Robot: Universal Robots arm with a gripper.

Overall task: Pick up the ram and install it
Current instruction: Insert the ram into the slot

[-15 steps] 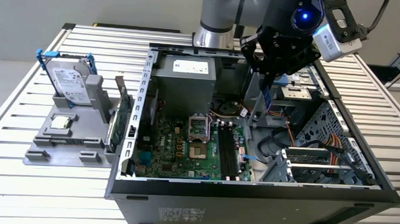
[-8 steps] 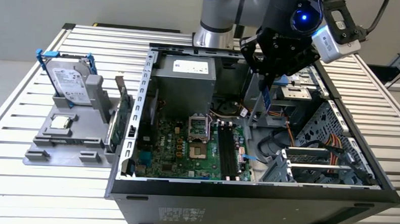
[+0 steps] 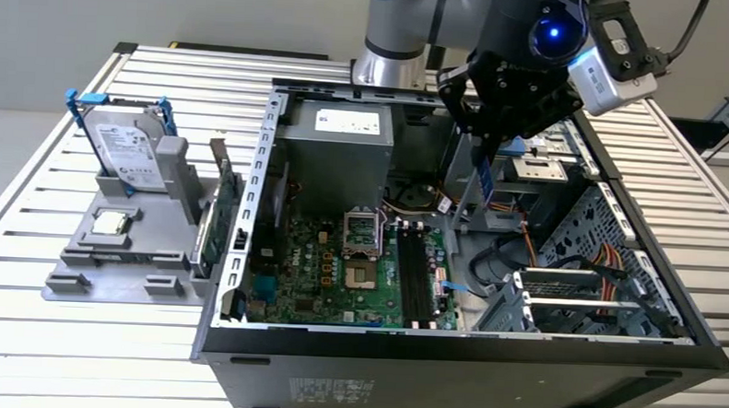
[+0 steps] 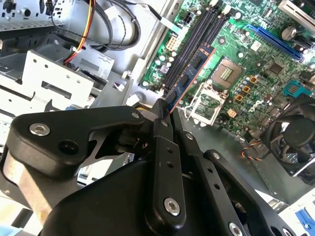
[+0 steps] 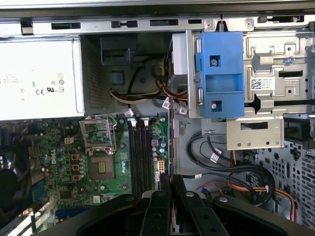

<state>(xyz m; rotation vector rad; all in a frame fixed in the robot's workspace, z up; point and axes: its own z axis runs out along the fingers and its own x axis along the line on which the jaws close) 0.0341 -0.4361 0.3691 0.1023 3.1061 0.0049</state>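
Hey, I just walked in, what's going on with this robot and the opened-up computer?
A robot arm is working over an open computer case that lies on a slatted table. Its jaws are shut on the ram, a thin stick held on edge above the inside of the case. The ram is not installed yet. The black memory slots on the motherboard lie below it and apart from it.

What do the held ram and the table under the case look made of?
The ram: seemingly rigid blue circuit board, matte, with dark chips and a coppery edge. The table: probably bare metal, judging by ribbed silvery slats with dull sheen.
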